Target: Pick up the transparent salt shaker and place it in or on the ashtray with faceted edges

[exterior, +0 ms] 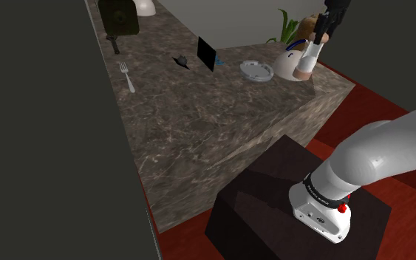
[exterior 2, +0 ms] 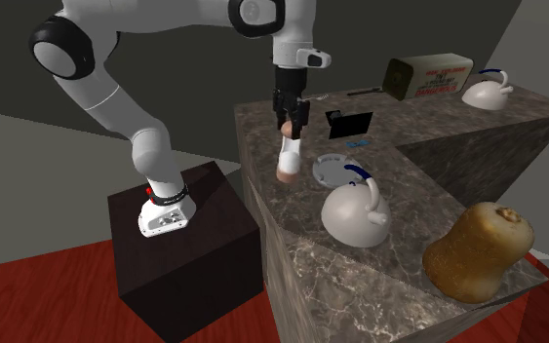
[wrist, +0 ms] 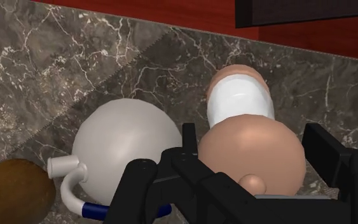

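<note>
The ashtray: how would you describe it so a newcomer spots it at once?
On the dark marbled counter, look at the end where the white kettle with a blue handle stands. Just beside it, towards the upright black panel, lies the ashtray: a pale, flat, round dish, the only low ring-shaped thing among taller neighbours.

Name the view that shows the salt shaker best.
The second exterior view: the salt shaker stands out in side profile against the dark counter. Shoulder view: side-on, but white body overlaps the white kettle. Wrist view: end-on, foreshortened.
</note>
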Controlling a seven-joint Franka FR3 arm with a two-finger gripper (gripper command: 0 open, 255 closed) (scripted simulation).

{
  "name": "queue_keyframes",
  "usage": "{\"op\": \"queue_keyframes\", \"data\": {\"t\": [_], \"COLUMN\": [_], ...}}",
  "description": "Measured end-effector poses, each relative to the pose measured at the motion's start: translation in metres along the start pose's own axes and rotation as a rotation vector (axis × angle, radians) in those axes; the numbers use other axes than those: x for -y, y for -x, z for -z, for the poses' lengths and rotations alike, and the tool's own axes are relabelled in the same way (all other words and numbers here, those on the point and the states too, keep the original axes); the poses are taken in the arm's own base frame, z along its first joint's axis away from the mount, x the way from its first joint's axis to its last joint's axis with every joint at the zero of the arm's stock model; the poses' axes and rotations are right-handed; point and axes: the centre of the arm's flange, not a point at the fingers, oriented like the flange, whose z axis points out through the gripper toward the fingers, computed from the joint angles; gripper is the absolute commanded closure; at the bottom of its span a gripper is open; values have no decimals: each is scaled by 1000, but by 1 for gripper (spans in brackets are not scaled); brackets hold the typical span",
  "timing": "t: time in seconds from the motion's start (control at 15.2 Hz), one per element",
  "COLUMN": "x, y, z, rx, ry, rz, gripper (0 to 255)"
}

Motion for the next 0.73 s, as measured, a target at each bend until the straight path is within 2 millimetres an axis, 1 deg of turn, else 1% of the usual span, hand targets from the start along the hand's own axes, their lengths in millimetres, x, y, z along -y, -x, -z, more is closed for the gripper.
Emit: {"op": "queue_keyframes", "data": {"t": [0.07,0.13,0.33,0.66,0.73], "x": [-1,-1,0,3,4], "y": [-1,-7,-34,-98,-110], "z": [3,7,20,51,55], "rx": [0,0,1,0,0], "ry": [0,0,0,0,0], "rz": [0,0,-1,0,0], "gripper": [255,255,255,255,255]}}
